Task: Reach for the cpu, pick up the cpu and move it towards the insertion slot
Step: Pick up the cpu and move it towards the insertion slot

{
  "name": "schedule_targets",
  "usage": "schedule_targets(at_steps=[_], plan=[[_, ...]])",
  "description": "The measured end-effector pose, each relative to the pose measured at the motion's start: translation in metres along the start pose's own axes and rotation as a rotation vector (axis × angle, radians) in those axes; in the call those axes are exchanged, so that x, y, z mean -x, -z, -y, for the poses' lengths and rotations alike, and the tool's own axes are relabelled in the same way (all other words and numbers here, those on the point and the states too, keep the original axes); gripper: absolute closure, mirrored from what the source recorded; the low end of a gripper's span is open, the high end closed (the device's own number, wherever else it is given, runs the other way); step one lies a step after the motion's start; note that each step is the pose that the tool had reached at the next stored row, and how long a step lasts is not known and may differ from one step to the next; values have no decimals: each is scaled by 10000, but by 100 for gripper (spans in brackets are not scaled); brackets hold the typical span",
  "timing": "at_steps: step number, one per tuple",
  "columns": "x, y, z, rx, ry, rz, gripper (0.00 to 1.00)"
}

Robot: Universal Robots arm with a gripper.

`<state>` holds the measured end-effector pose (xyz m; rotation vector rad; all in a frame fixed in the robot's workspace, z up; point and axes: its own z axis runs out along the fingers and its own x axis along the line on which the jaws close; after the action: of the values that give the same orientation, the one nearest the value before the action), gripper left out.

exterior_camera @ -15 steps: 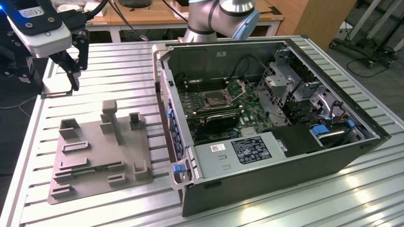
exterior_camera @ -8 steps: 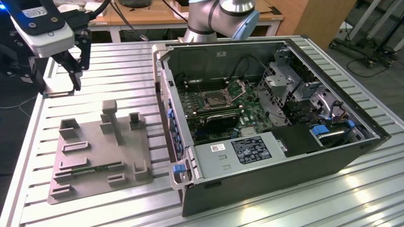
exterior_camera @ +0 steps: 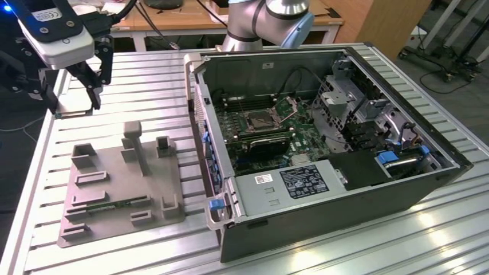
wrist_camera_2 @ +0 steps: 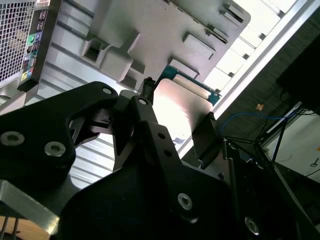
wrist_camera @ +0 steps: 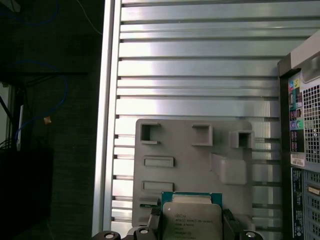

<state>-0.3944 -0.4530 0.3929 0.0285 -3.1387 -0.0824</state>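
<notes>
Got the cpu (wrist_camera: 191, 220) pinched between the 2 fingers (wrist_camera: 155, 221) of the gripper (exterior_camera: 77, 107), up off the grey tray (exterior_camera: 114, 189) over the slatted table (exterior_camera: 153, 74), well apart from the insertion slot (exterior_camera: 260, 119) inside the open pc case (exterior_camera: 321, 229).

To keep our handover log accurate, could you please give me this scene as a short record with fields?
gripper: shut on the cpu, at the exterior view's far left
cpu: held above the table, off the grey tray
insertion slot: inside the open computer case, bracket raised, no cpu in it
memory stick: lying in the grey tray
progress: cpu picked up, not yet at the slot
</notes>
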Motion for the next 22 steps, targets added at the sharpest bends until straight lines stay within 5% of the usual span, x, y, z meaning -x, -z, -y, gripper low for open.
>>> schedule_targets(at_steps=[22], plan=[[69, 0, 1, 0, 0, 0, 45]])
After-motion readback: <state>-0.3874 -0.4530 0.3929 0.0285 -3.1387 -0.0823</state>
